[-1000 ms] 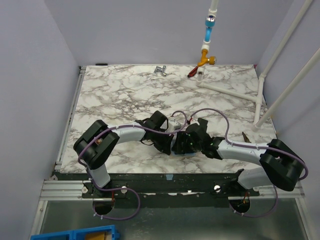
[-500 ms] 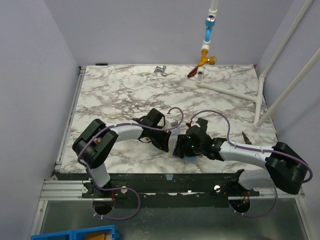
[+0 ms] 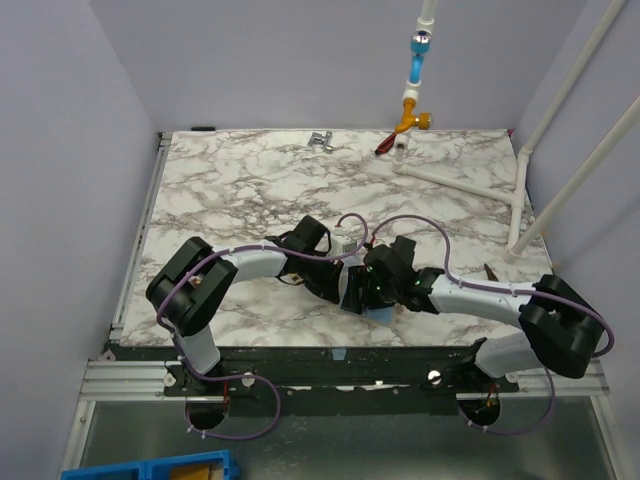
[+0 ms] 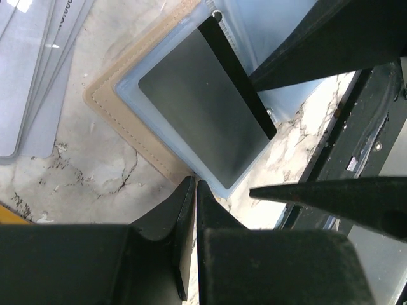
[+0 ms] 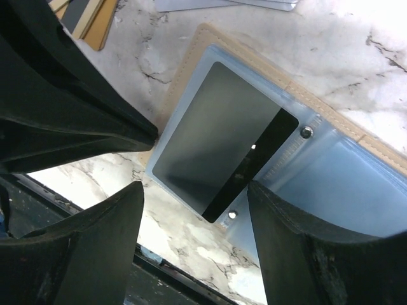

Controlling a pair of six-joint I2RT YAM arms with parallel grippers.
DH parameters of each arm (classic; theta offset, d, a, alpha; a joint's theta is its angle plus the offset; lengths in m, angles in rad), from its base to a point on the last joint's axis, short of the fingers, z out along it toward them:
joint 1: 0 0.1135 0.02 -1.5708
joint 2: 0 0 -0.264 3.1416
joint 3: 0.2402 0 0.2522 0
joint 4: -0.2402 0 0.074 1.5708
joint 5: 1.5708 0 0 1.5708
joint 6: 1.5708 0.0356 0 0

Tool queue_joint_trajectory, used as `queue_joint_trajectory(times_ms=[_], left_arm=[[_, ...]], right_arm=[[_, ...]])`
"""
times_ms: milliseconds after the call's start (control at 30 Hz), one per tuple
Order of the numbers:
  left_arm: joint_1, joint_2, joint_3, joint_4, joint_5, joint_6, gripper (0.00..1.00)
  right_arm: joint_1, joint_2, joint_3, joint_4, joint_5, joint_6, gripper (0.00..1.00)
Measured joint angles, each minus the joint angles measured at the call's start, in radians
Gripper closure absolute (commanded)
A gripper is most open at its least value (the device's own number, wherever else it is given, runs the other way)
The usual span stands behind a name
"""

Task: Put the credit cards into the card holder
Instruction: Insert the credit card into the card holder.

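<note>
While the card holder (image 4: 108, 105) lies open on the marble table (image 3: 230, 180) near its front edge, my left pincer (image 4: 194, 190) is pressed together, pinching nothing. Its tips sit right at the holder's tan stitched border, beside the corner of the clear bluish sleeve (image 4: 273, 25). My right pincer (image 5: 196, 190) is spread wide above the holder, one finger on each side of a grey card (image 5: 216, 127) with a dark stripe. That card rests flat against the sleeve; I cannot tell whether it is tucked inside or only lying on top. More pale cards (image 4: 32, 70) are fanned on the table just beside the holder, and a few gold cards (image 5: 95, 28) lie near its other corner.
</note>
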Motion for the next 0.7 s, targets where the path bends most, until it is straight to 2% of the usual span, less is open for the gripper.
queue_joint_trajectory(times_ms=[533,700], left_arm=[[0.014,0.012,0.024,-0.039,0.006,0.020,0.94],[0.034,0.011,0.039,-0.041,0.006,0.032,0.94]], right_arm=[[0.000,0.004,0.014,0.028,-0.064,-0.062,0.30],[0.000,-0.089,-0.014,0.027,-0.063,-0.060,0.32]])
